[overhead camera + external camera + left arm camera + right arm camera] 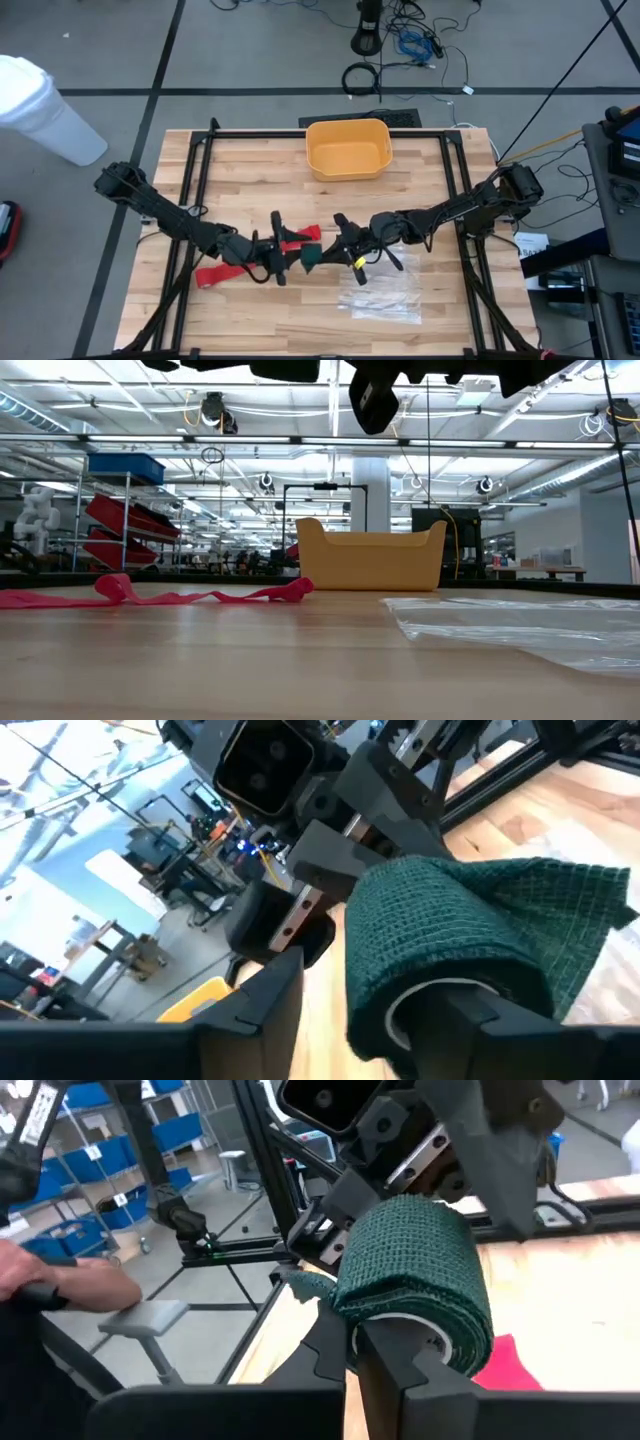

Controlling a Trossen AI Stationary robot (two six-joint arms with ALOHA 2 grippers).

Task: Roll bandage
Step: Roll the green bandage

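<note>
Right fingers (400, 1380) are pinching shut on the green roll (415, 1265) at its core, and the left fingers (262, 1010) are standing spread around it, above mid-counter (420, 180). The red bandage (180, 597) is lying beside them, looking limp and light, probably best pinched at one end. The low view is showing its loose folds; the left wrist view is showing only the roll.

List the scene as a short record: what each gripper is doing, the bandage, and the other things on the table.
left gripper: mid-table, at the green roll
right gripper: shut, meeting the same roll from the other side
green roll: up off the table, a loose flap hanging free
red strip: lying unrolled on the wood under the left arm
yellow bin: at the far edge
clear plastic bag: flat, below the right gripper
</note>
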